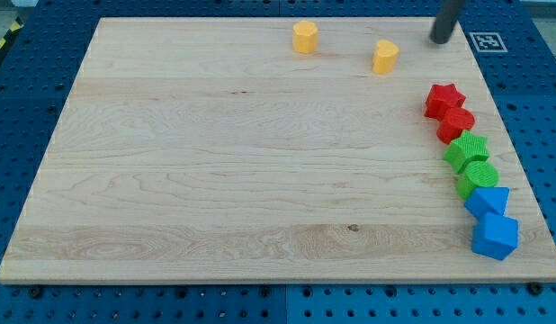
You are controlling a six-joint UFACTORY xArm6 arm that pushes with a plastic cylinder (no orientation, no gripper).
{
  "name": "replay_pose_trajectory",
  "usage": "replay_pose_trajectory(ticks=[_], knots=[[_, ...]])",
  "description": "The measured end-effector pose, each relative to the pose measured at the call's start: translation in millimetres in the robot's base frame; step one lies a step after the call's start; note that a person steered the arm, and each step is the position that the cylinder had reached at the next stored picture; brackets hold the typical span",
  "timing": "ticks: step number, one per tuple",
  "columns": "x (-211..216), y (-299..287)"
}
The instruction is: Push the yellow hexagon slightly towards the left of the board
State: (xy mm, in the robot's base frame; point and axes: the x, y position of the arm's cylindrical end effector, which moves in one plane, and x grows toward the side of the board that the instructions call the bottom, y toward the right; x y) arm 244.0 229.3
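Observation:
Two yellow blocks sit near the view's top edge of the wooden board (215,162). The yellow hexagon (305,37) is the left one. The other yellow block (385,56) lies to its right and slightly lower; its shape is hard to make out. My tip (439,40) is the lower end of a dark rod at the view's top right. It stands about 60 px to the right of the second yellow block and touches no block.
Along the board's right edge runs a column of blocks: a red star (444,97), a red block (456,123), a green block (466,150), a green cylinder (478,177), a blue block (488,200) and a blue cube (496,237). A marker tag (486,40) lies off the top right corner.

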Motion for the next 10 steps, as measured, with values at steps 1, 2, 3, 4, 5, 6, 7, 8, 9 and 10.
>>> replay_pose_trajectory(ticks=[1, 2, 3, 4, 5, 6, 7, 8, 9, 10], knots=[[-0.7, -10.6], [-0.7, -10.6], [-1.2, -38.8], [-14.4, -101.2], [-15.0, -145.0], [-10.1, -146.6], [-5.5, -146.6], [8.7, -150.1], [8.7, -150.5], [8.7, -150.5]])
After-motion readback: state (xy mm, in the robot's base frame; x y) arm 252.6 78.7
